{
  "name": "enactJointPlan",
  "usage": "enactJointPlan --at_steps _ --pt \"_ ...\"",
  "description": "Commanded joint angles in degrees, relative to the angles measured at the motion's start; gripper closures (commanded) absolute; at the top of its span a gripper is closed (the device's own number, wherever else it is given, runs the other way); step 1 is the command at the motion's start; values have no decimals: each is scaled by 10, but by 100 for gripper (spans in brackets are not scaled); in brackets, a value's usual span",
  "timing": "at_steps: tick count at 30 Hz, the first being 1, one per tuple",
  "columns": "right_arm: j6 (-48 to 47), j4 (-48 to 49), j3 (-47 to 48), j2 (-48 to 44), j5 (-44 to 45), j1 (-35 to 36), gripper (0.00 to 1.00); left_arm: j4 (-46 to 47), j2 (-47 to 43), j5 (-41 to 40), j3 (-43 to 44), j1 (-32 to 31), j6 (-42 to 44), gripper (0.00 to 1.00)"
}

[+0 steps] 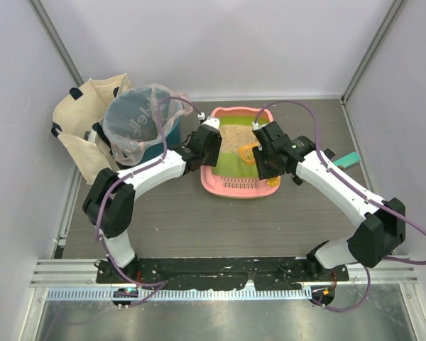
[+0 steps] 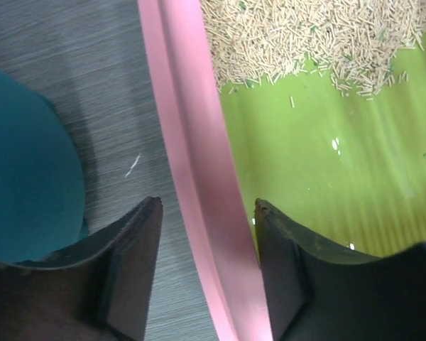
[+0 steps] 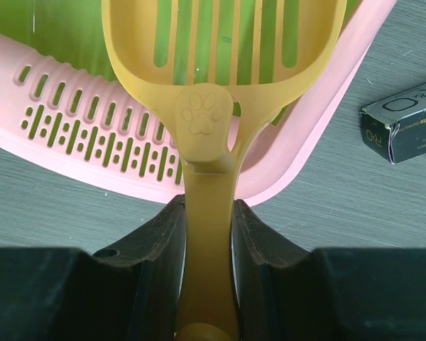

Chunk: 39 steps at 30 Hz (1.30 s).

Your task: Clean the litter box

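The pink litter box [image 1: 231, 189] lies mid-table, its beige litter [image 1: 234, 135] heaped at the far end and the green floor bare nearer me. My left gripper [image 1: 211, 147] is at the box's left wall. In the left wrist view it [image 2: 207, 204] is open and straddles the pink rim [image 2: 199, 142], one finger outside over the table, the other inside over the green floor, below the litter [image 2: 305, 35]. My right gripper [image 1: 267, 155] is shut on the orange scoop [image 1: 249, 152]. In the right wrist view it [image 3: 207, 202] grips the scoop [image 3: 204, 114] by the handle, above the slotted ledge [image 3: 78, 135].
A teal bin [image 1: 138, 131] lined with a clear bag stands left of the box, close to the left gripper, and its side [image 2: 21, 177] fills the left wrist view's left. A cream tote bag [image 1: 82, 117] sits to the left of it. A small dark carton [image 3: 405, 121] lies right of the box.
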Motion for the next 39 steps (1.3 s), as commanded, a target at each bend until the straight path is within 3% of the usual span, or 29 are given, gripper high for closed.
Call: enactJointPlan --at_steps 1,7,28,35,39 --pt "11 27 -4 -18 12 -2 99 -4 -5 25 7 -2 -28 50" --pt "13 29 -3 -17 11 -2 99 -7 -33 35 -24 -7 -57 65" --pt "11 13 -25 -19 3 -2 99 -29 -94 15 -98 -84 -175 69" --pt "7 -17 -34 -30 3 -2 99 -34 -132 13 -135 -121 -212 59" --pt "9 -28 -46 -35 13 -2 99 -47 -149 16 -144 -125 -215 38"
